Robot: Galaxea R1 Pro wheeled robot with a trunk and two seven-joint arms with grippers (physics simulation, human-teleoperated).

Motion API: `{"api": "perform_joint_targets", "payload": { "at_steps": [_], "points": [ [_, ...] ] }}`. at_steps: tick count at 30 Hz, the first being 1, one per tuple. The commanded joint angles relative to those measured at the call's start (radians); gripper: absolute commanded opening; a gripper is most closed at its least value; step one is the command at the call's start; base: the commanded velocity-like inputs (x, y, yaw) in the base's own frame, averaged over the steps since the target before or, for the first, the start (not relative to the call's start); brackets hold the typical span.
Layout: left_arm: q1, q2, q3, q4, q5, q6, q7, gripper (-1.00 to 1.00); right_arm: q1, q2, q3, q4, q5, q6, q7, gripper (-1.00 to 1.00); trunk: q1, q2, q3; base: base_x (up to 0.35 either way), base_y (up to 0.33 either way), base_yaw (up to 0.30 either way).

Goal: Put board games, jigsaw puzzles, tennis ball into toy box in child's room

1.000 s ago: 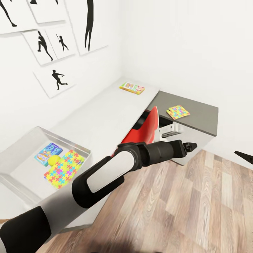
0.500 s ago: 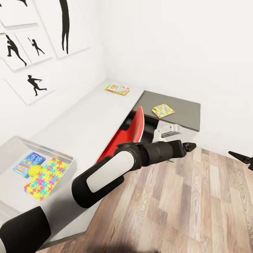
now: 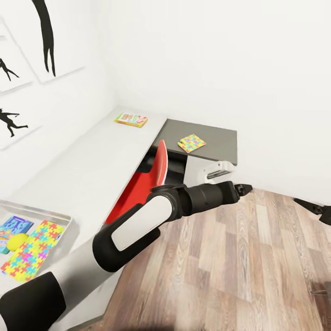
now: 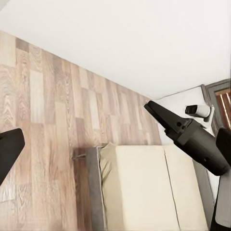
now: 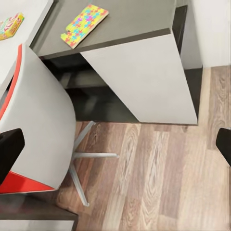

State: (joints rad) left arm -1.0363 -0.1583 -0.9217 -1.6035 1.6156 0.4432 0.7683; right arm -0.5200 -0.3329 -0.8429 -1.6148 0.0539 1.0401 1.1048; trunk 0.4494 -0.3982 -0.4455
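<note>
Toys are lying split between two ends of the counter [image 3: 87, 170]. At the near left, the toy box [image 3: 59, 220] is already holding a puzzle [image 3: 28, 250], a ball [image 3: 16, 240] and a blue game box [image 3: 14, 226]. At the far end, a yellow game box [image 3: 131, 119] is resting by the corner wall, and a second puzzle [image 3: 191, 142] is lying flat on the darker counter section to its right, well apart from the toy box, its square turned diagonally to the counter edge.

A red chair [image 3: 147, 179] is sitting tucked between those sections, below the counter edge.

Both arms are reaching forward over the wood floor [image 3: 239, 257], carrying nothing. The left gripper [image 3: 246, 188] is pointing right, with the loose puzzle lying farther off and to its left. In its wrist view, the right gripper [image 5: 115, 139] has its fingers [image 5: 9, 144] spread wide and empty, looking down at that puzzle and the drawer unit [image 5: 144, 77]; this arm seems the better placed for reaching it. The left wrist view is showing its fingers parted, over a bed [image 4: 144, 187].
</note>
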Motion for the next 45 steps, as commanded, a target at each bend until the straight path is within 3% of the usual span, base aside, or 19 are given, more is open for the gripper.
{"api": "perform_joint_targets", "payload": {
  "at_steps": [1,10,36,45],
  "points": [
    [-0.001,0.000,0.001,-0.001,0.006,0.001,0.007,1.00,-0.002,0.000,-0.001,0.000,0.006,0.007,0.007,1.00,0.001,-0.002,-0.001,0.000,0.000,-0.278],
    [0.027,0.001,0.041,-0.001,0.005,0.005,0.008,1.00,-0.002,0.003,0.018,0.000,0.007,0.007,0.007,1.00,0.001,-0.002,0.005,0.060,-0.052,-0.279],
    [0.034,0.006,0.047,-0.001,0.003,0.006,0.008,1.00,-0.002,0.005,0.031,0.000,0.007,0.007,0.007,1.00,0.001,-0.002,0.021,0.226,-0.189,-0.279],
    [0.045,0.013,0.052,-0.001,0.004,0.006,0.007,1.00,0.001,0.013,0.085,0.000,0.008,0.007,0.007,1.00,0.001,-0.002,0.025,0.103,-0.020,-0.169]
  ]
}}
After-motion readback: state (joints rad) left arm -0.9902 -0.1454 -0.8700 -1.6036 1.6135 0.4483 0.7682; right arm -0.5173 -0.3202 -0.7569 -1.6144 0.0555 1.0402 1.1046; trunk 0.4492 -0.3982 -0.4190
